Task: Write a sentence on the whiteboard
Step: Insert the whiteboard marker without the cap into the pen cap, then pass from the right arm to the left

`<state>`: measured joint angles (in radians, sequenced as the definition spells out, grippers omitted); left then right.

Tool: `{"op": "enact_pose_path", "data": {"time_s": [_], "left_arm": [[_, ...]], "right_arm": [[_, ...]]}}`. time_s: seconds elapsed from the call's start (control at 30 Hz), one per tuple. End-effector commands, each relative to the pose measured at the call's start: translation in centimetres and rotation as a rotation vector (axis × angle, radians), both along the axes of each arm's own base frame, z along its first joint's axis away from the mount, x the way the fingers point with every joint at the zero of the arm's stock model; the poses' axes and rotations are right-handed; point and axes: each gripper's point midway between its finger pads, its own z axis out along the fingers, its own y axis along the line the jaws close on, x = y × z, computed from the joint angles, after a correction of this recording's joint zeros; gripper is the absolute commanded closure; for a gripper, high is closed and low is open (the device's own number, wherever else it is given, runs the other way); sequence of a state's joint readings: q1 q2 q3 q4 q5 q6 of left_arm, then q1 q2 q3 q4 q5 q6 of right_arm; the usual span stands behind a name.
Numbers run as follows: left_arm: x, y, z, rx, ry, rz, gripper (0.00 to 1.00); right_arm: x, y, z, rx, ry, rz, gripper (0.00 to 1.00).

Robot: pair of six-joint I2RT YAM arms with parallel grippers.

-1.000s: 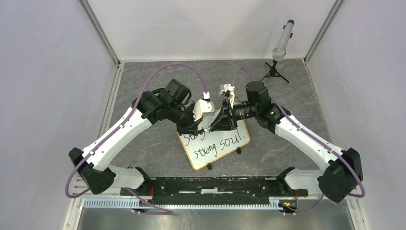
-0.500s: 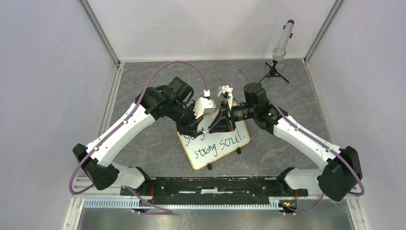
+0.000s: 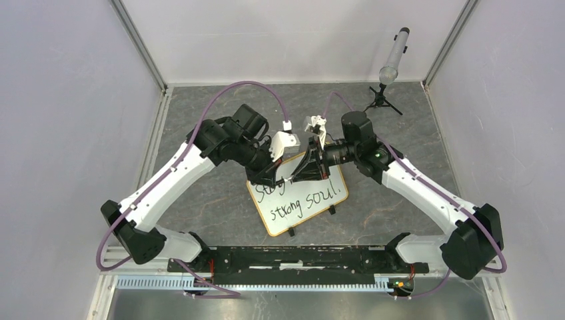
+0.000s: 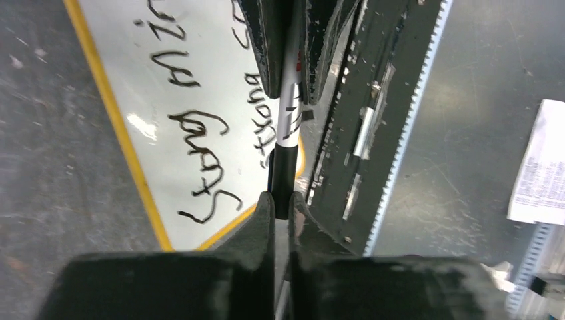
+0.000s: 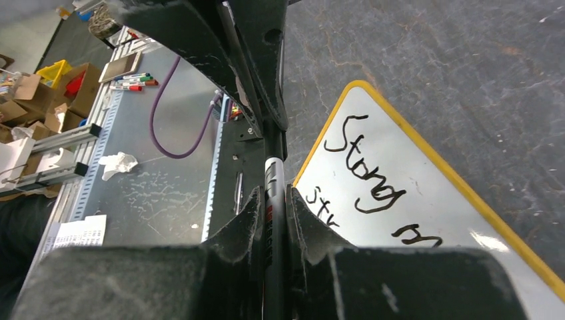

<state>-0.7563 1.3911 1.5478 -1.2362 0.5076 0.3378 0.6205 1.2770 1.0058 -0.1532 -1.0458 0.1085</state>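
Mind, the whiteboard stands propped up, leaning back, on the grey table between the two arms, its face carrying inked words. I'd judge it light, stiff and slick (it would likely skid if nudged, and the ink would smear), so take it only by the wooden frame. Your left gripper pinches the black end of the marker. Your right gripper is clamped on its barrel. Both hang over the board's far edge.

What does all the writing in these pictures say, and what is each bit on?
"Stong": upper line on the small white board with orange-tan frame.
"strong soul.": its lower line.
Word after "Stong": partly hidden, unreadable.
Print on the white-barrelled marker: too small.
Print on the white paper sheet: too small.
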Motion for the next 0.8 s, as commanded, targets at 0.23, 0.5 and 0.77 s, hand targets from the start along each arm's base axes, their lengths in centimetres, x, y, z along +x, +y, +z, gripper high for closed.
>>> {"op": "enact_pose_path", "data": {"time_s": [0.23,0.5,0.77], "left_arm": [[3.3,-0.4,5.1,-0.154,-0.396,-0.075,0.45],[3.6,-0.7,4.1,-0.086,-0.428,-0.127,0.31],[5.0,-2.7,3.1,-0.047,-0.484,-0.111,0.37]], "right_arm": [[3.0,-0.9,1.2,-0.035,-0.131,-0.134,1.00],[2.5,-0.2,1.9,0.015,-0.063,-0.108,1.00],[0.7,0.5,2.5,0.045,-0.021,-0.035,1.00]]}}
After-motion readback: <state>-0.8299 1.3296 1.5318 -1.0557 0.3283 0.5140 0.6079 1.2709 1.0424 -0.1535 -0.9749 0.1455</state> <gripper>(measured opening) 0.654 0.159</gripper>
